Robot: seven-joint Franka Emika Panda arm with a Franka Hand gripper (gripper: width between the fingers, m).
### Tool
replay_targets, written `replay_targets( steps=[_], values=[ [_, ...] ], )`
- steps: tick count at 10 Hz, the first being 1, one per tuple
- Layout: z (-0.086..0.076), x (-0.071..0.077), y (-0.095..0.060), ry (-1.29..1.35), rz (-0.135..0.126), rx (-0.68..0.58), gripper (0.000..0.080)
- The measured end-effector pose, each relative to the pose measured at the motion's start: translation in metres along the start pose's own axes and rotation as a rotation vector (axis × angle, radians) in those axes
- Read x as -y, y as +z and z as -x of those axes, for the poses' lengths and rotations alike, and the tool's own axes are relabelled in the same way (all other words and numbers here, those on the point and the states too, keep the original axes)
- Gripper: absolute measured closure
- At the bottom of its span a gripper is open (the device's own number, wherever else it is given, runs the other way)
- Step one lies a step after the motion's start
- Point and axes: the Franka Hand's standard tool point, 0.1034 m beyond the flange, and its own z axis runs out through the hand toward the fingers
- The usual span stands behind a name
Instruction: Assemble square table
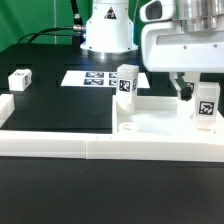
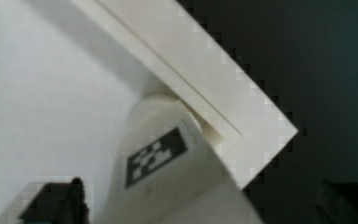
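Logging square table slab (image 1: 160, 128) lying flat on black bench (image 1: 60, 110), butting against border bars (image 1: 100, 150). Seeing centre leg block (image 1: 127, 82) standing upright at slab's far corner, right leg block (image 1: 206, 101) standing on slab. Noting loose leg block (image 1: 20, 80) sitting well apart on bench, exterior view's left. Finding claw (image 1: 186, 92) hanging just beside right leg block, spread wide, gripping nothing; fingertips (image 2: 55, 200) showing well apart in wrist view.

An upright leg (image 1: 126, 82) stands on the slab (image 1: 160, 128); a loose leg (image 1: 20, 80) sits well apart.
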Motion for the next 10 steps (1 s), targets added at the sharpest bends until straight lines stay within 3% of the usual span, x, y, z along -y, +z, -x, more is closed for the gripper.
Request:
replay_targets(
  steps=[3, 5, 8, 10],
  values=[
    [0.0004, -0.0012, 0.0009, -0.019, 0.001, 0.002, 0.0177],
    [0.0010, -0.0012, 0.0012, 0.082, -0.001, 0.004, 0.0505],
    [-0.0004, -0.0043, 0.0013, 0.251, 0.003, 0.003, 0.0504],
    [0.0025, -0.0036, 0.0023, 0.647, 0.018, -0.002, 0.0505]
  ],
)
